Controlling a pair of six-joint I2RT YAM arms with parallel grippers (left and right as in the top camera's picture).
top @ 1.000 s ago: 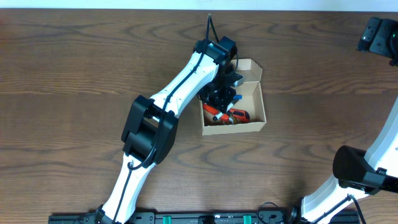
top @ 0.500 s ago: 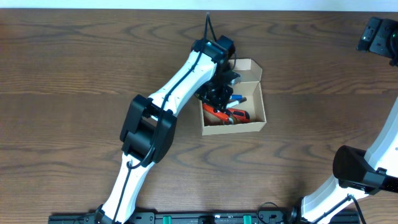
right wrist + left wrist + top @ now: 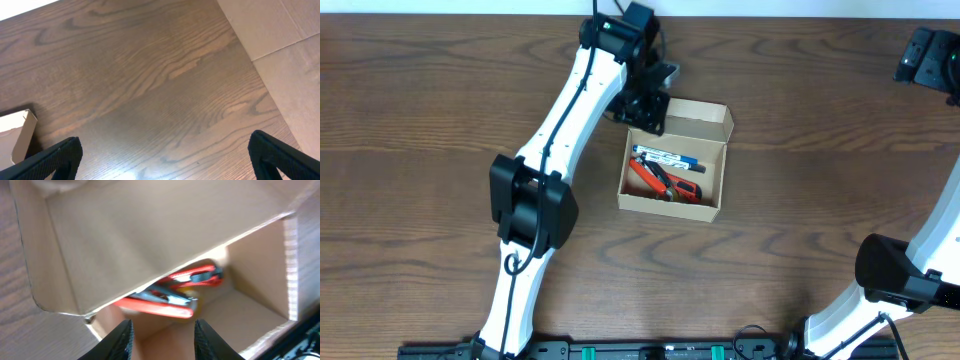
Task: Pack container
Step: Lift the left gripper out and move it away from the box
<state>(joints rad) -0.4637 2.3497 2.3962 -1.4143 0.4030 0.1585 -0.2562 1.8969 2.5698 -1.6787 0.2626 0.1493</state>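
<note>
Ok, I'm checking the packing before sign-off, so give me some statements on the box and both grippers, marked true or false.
1. The container holds a red-handled tool. True.
2. The left gripper is holding the blue and white marker. False: the marker lies inside the container, and the gripper is at its far-left corner, fingers apart with nothing between them.
3. The right gripper is open above bare table. True.
4. The container's flap lid is shut. False: it stands open along the far edge, and the contents show from overhead.
5. The red-handled tool lies on the table beside the container. False: it lies inside, next to the marker.
</note>
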